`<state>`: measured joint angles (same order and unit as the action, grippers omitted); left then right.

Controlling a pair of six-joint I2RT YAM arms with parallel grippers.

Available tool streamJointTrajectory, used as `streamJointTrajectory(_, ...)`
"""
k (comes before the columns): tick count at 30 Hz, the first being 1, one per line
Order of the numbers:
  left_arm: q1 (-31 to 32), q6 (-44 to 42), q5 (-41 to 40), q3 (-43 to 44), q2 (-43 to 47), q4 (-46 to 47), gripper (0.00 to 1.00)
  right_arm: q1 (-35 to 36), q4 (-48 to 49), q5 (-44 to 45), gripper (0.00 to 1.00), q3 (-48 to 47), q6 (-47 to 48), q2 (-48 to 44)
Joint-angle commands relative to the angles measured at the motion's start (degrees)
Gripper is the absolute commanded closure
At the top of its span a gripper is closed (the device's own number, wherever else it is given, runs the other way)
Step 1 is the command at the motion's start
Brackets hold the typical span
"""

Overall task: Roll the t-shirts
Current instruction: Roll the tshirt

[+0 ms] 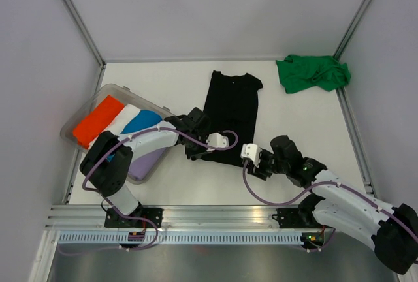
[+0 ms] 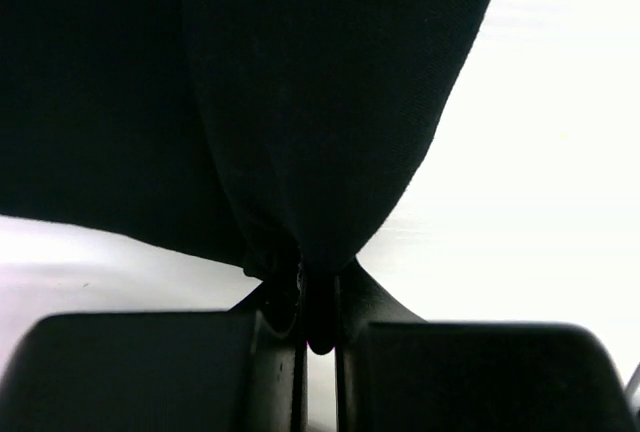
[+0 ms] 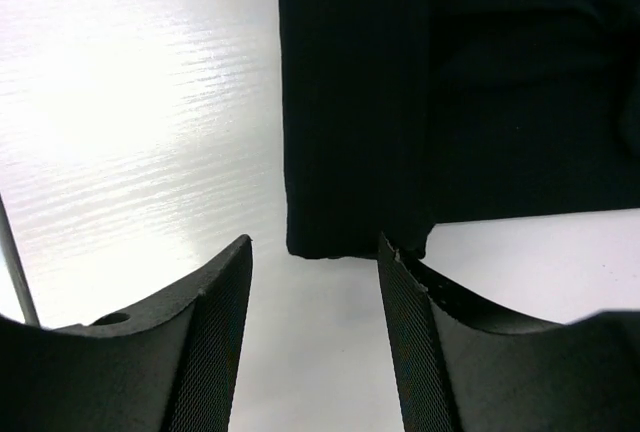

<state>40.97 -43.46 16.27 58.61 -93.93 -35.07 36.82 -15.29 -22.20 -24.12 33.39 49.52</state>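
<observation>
White tabletop [image 1: 176, 79] carries the black t-shirt [image 1: 232, 109] laid flat, its near hem pinched tight by the left fingers [image 2: 355, 297] (ready, I judge, to start rolling), the right fingers [image 3: 215, 292] spread empty at that hem's other corner, the green t-shirt [image 1: 312, 73] crumpled beyond its far-right shoulder.

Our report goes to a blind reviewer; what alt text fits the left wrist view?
The left gripper is shut on a pinched fold of the black t-shirt, which fills the upper frame. Bright white table shows at right and lower left.
</observation>
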Motion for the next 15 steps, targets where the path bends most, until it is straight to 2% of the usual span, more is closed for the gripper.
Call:
streamJointTrajectory(1, 0.2, 1.5, 3.7, 2.1, -0.6, -2.5, 0.98, 2.5, 7.1, 6.7, 0.4, 0.0, 1.4, 1.4)
streamJointTrajectory(3, 0.2, 1.5, 3.5, 1.9, -0.6, -2.5, 0.98, 3.3, 9.9, 8.7, 0.39, -0.1, 0.4, 3.9)
streamJointTrajectory(4, 0.2, 1.4, 3.3, 1.9, -0.6, -2.5, 0.98, 3.4, 10.4, 9.0, 0.35, -0.5, 0.1, 5.1)
streamJointTrajectory(8, 0.2, 1.4, 2.9, 1.9, -0.7, -2.5, 0.98, 3.5, 14.0, 9.2, 0.35, 0.5, -1.0, 9.2)
streamJointTrajectory(11, 0.2, 1.7, 3.1, 2.0, -0.9, -2.7, 0.98, 3.5, 13.4, 5.6, 0.37, 0.4, -0.6, 12.3)
streamJointTrajectory(14, -0.3, 1.5, 5.2, 2.7, -1.1, -5.6, 0.98, 3.5, 9.9, 2.1, 0.67, -2.3, -1.7, 14.8)
streamJointTrajectory(15, -0.5, 0.5, 6.4, 3.3, -1.3, -7.2, 0.98, 3.5, 8.4, -0.8, 0.8, -3.3, -2.6, 15.0)
